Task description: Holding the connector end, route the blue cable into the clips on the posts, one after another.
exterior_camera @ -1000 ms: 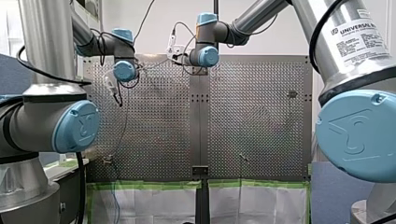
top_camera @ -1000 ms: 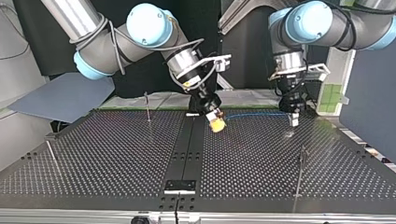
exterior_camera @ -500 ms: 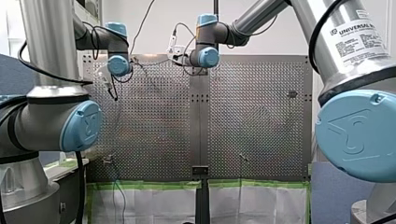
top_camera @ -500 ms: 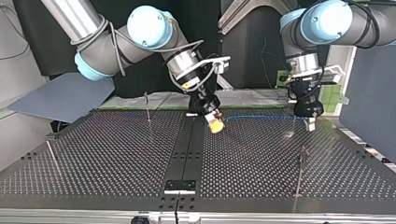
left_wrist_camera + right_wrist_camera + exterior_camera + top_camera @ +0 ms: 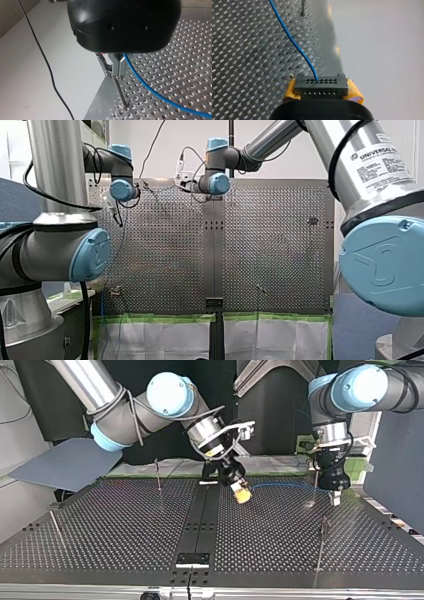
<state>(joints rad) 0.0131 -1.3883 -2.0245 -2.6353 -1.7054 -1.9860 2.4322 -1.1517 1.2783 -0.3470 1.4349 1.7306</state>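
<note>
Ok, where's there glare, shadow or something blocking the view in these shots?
Top view: a faint pale sheen lies on the perforated table at the view's right. Front view: my left arm and my right arm hide the table's sides. Left wrist view: the black body of my left gripper fills much of the picture. Right wrist view: connector evenly lit, no glare.

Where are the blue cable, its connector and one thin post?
blue cable (image 5: pixel 292 40), right wrist view, midway along its visible length.
connector (image 5: pixel 321 86), right wrist view, its holed face.
post (image 5: pixel 119 91), left wrist view, halfway up its shaft.
</note>
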